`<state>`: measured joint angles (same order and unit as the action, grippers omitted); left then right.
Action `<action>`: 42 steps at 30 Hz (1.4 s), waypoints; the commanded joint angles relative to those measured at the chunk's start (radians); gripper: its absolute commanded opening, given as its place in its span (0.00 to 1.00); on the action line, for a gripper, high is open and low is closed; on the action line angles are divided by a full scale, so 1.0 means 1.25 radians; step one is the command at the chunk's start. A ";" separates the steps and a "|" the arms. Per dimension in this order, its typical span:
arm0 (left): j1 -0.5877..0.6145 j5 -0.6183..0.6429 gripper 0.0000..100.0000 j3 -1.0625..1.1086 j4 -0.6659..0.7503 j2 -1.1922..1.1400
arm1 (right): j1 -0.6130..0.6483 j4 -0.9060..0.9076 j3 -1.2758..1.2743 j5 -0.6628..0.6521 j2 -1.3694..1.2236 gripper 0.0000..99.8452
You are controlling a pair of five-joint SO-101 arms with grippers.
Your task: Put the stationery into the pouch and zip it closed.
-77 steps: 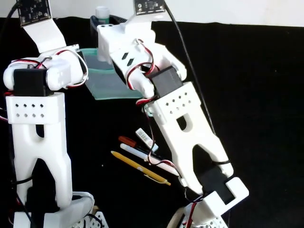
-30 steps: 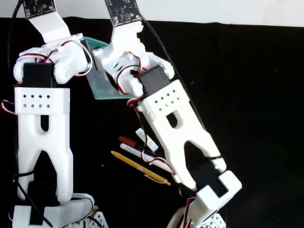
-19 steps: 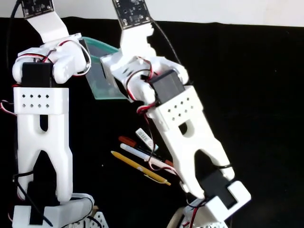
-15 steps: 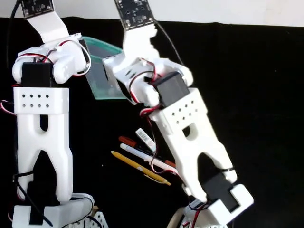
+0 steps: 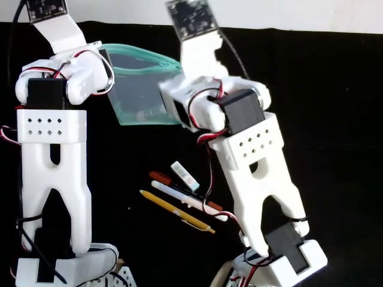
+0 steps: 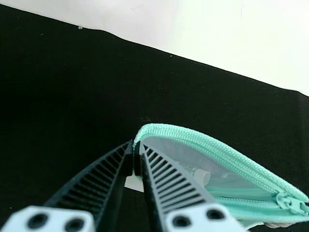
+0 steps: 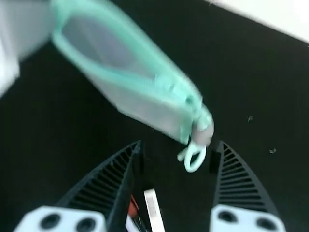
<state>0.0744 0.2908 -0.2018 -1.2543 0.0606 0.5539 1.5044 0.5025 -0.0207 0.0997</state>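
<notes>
Left gripper point(image 6: 136, 151): pinched tight on one end of the mint-green pouch point(image 5: 140, 89), right at the zip seam, holding it lifted off the black table point(image 5: 323, 131) at the far left.

Right gripper point(image 7: 176, 147): fingers spread wide apart, placed at the pouch's other end, further right. Between those fingers, seemingly touching neither: the pouch's ring pull point(image 7: 194, 158), dangling from the slider at that end.

Pouch mouth: unzipped and gaping into a long oval, with see-through mesh walls. Seen through the mesh from the left wrist: a small white piece point(image 6: 200, 175); inside or behind, cannot tell.

Nearer on the table, between the two arms and well apart from the pouch: the stationery point(image 5: 179, 197), in a loose bunch.
- Nearest: a yellow pen point(image 5: 176, 211), lying at a slant.
- Just beside it on the far side: a white pen point(image 5: 185, 200), roughly parallel.
- Beyond that: a reddish pen point(image 5: 160, 177).
- Just right of the reddish pen's far end: a small white block point(image 5: 184, 174), with print on it.
</notes>
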 commanded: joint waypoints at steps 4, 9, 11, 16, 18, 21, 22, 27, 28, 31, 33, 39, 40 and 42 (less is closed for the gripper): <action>-0.003 -0.004 0.01 0.003 0.000 -0.036 | 0.047 0.101 0.008 -0.079 0.030 0.22; -0.003 -0.004 0.01 0.003 0.000 -0.037 | 0.056 0.101 -0.141 -0.108 0.031 0.22; -0.003 -0.004 0.01 0.003 0.000 -0.037 | 0.056 0.082 -0.217 -0.104 0.037 0.22; -0.003 -0.004 0.01 0.003 0.000 -0.037 | 0.058 0.060 -0.339 -0.104 0.039 0.22; -0.003 -0.004 0.01 0.003 0.000 -0.037 | 0.063 0.055 -0.368 -0.104 0.040 0.22; -0.003 -0.004 0.01 0.003 0.000 -0.037 | 0.075 0.051 -0.397 -0.103 0.040 0.22; -0.003 -0.004 0.01 0.003 0.000 -0.037 | 0.080 0.051 -0.404 -0.104 0.040 0.22; -0.001 -0.004 0.01 0.003 0.000 -0.037 | 0.114 0.051 -0.446 -0.108 0.040 0.22; -0.001 -0.004 0.01 0.003 0.000 -0.037 | 0.118 0.050 -0.460 -0.108 0.040 0.22; -0.001 -0.004 0.01 0.003 0.000 -0.037 | 0.126 0.015 -0.511 -0.130 0.040 0.22; -0.001 -0.004 0.01 0.003 0.000 -0.037 | 0.126 -0.026 -0.554 -0.161 0.036 0.22; -0.001 -0.004 0.01 0.003 0.000 -0.037 | 0.122 -0.154 -0.645 -0.244 0.031 0.22; -0.001 -0.004 0.01 0.003 0.000 -0.037 | 0.121 -0.179 -0.655 -0.254 0.031 0.22; -0.001 -0.004 0.01 0.003 0.000 -0.037 | 0.121 -0.226 -0.677 -0.270 0.030 0.22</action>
<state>0.0744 0.2908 -0.2018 -1.2543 0.0606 0.7027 1.2973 -0.3276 -0.3199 0.1028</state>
